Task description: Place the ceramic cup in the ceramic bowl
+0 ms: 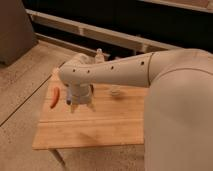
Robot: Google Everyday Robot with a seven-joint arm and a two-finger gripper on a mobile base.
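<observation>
Reaching over table's [100,131] left side, gripper [82,106] fingers [74,106] apart

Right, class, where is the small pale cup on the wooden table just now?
In the camera view the ceramic cup stands on the wooden table just below the arm, picture-right of the pincer, which hangs over the table.

one view only. camera sits high, close behind the robot's arm [125,70], and looks forward and steeply down. the arm enters from the right edge and fills the lower right, very near the lens. the table [100,127] lies mid-frame, farther off, its right part hidden by the arm. the gripper [82,104] hangs over the table's left-centre. floor [20,100] at left; pale rail [100,32] crosses the top.
</observation>
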